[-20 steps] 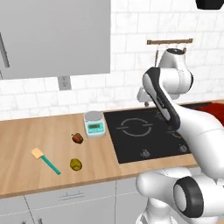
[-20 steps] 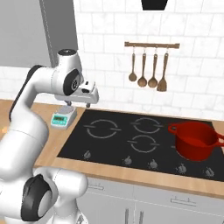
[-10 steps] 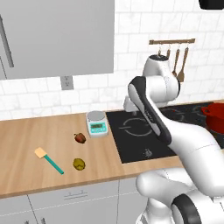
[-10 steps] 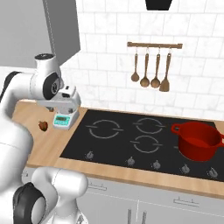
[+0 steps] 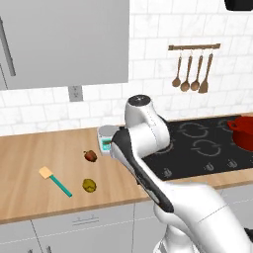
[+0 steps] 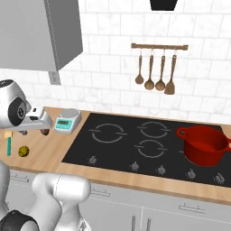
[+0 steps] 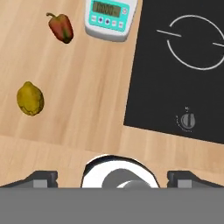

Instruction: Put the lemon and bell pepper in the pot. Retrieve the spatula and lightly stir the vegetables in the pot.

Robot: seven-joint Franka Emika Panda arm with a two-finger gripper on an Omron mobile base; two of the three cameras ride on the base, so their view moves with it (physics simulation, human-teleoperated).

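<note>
**Open gripper above the counter, lemon and pepper not yet picked up**

While the gripper (image 7: 112, 177) hung over the wooden counter (image 7: 78, 87) with its two dark finger tips spread wide and nothing between them, the hand view looked straight down on the worktop beside the stove. Nearest in that view lay the lemon (image 7: 30, 99), on bare wood to the left, with the bell pepper (image 7: 61, 27) farther up, apart from it. Just right of the pepper sat a small kitchen scale (image 7: 109, 18) with a teal front, close to the edge of the black cooktop (image 7: 183, 70).

From the left base view, the lemon (image 5: 89, 185) rested near the counter's front edge and the pepper (image 5: 90, 156) behind it, near the scale (image 5: 105, 140). A teal-handled utensil (image 5: 55, 180) with a pale flat blade lay left of the lemon. The red pot (image 6: 203, 144) stood on the right side of the cooktop, well apart from both vegetables. On the wall rail above hung three wooden spoons and the spatula (image 6: 170, 75), rightmost in the row.
</note>
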